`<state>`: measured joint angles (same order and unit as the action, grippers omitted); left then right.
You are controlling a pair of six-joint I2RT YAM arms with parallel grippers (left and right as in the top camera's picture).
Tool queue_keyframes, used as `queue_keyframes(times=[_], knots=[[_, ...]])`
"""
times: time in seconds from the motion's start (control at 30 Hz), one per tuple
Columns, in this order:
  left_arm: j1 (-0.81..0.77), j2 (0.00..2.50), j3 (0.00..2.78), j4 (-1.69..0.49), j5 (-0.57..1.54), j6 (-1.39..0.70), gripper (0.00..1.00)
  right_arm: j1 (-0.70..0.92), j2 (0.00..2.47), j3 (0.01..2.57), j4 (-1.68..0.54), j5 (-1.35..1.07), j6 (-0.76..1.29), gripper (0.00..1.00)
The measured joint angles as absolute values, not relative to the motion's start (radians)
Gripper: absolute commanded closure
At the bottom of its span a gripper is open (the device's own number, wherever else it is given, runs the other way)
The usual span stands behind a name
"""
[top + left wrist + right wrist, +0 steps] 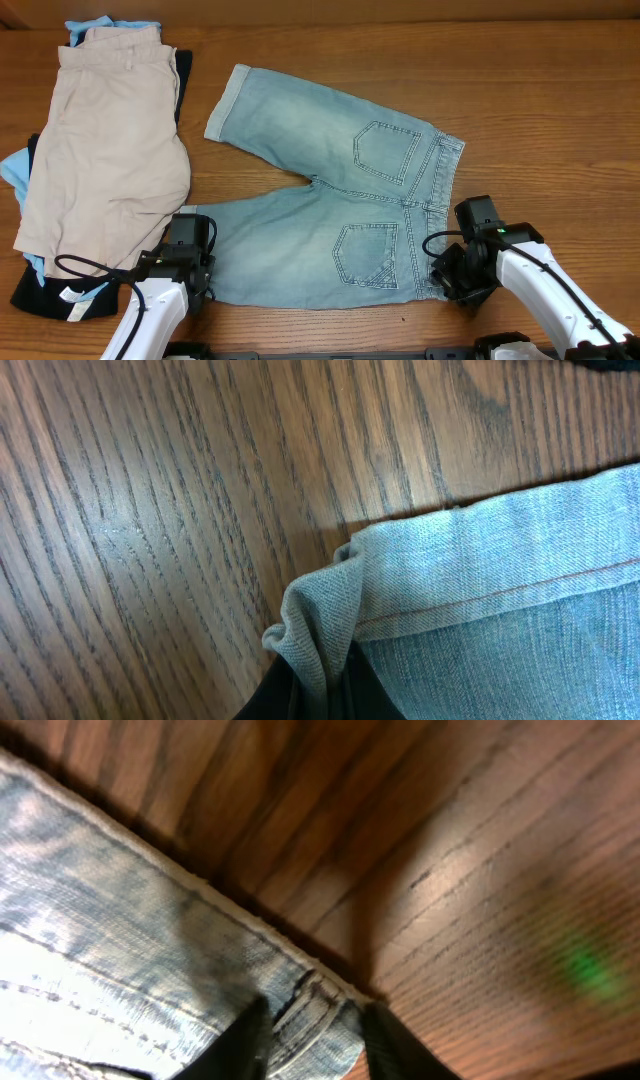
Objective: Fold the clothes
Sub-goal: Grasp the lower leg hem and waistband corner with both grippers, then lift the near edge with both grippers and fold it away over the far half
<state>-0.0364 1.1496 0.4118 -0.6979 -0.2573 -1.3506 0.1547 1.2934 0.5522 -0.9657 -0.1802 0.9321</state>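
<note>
Finds the shorts (340, 215) spread flat just right of the counter's (560, 90) middle, pockets (385, 150) up, waistband (443, 190) toward the right edge, legs toward the left. Pinches the near leg's cuff (500, 560) in the left claw (312, 695), narrow on a bunched corner of denim. Is still closing on the waistband's near corner with the right claw (315, 1042), denim between the fingers. Takes both ends of the near side, probably so that half lifts and folds over evenly. Leaves the beige pile (105, 150) by the left edge alone.
</note>
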Motion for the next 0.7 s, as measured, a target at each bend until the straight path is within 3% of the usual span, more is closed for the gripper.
queue_keyframes(times=[0.07, 0.1, 0.43, 0.7], knots=[[-0.036, 1.150, 0.412, -0.698, -0.257, -1.348, 0.96, 0.155, 1.293, 0.543, -0.960, -0.181, 0.933, 0.93], [-0.036, 1.150, 0.412, -0.698, -0.256, -1.344, 0.96, 0.156, 1.293, 0.542, -0.957, -0.181, 0.938, 0.96], [-0.030, 1.157, 0.426, -0.667, -0.224, -1.153, 0.96, 0.158, 1.292, 0.551, -0.955, -0.194, 0.923, 0.96], [-0.030, 1.170, 0.640, -0.741, -0.115, -0.877, 0.96, 0.158, 1.280, 0.791, -1.113, -0.136, 0.859, 0.96]])
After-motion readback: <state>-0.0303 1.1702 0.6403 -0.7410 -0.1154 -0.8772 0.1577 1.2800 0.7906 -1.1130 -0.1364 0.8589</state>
